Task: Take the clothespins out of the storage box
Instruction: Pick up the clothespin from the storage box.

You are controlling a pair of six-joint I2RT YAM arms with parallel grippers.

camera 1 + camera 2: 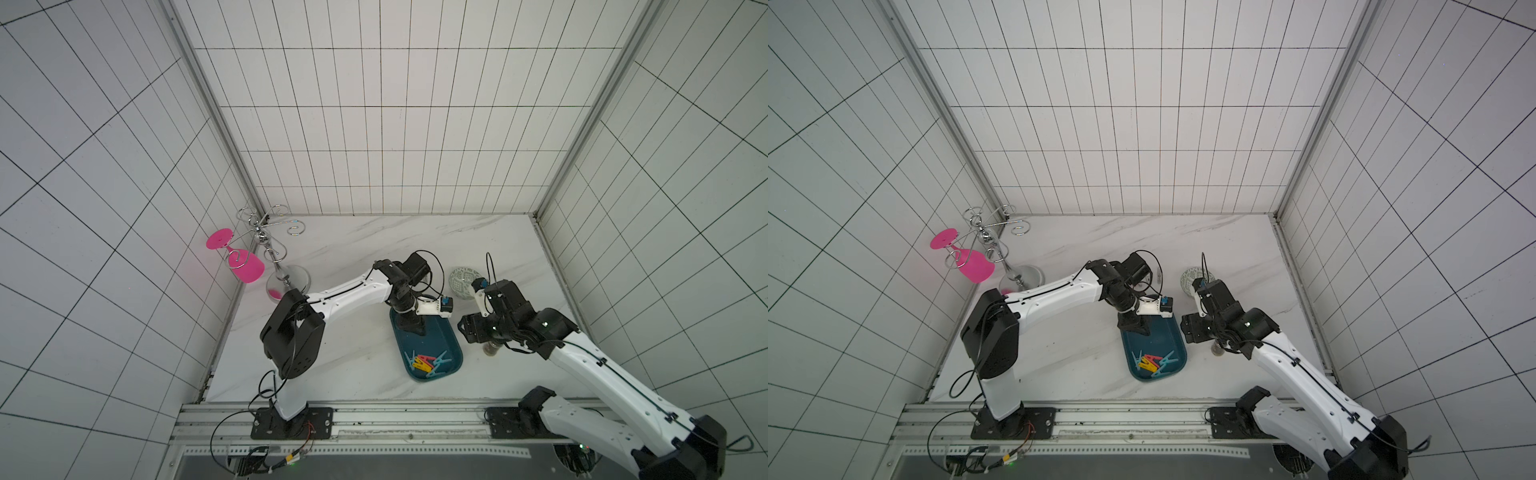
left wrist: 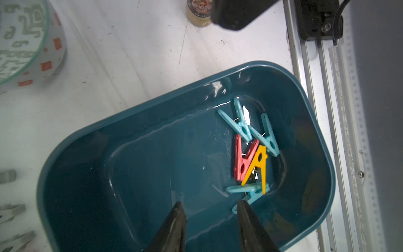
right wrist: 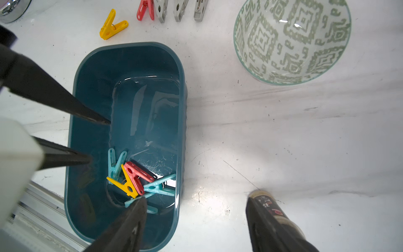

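Nearest you, the clothespins, light blue, red and yellow, lie tangled in the near end of the storage box. Your right gripper hangs just right of the box beside the spice jar, jaws wide apart and empty. Your left gripper hovers over the box's far half, jaws parted, holding nothing. Beyond the far end, loose clothespins lie on the table; the patterned bowl stands far right.

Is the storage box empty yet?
No, red, yellow and light blue clothespins lie clustered at one end of the storage box.
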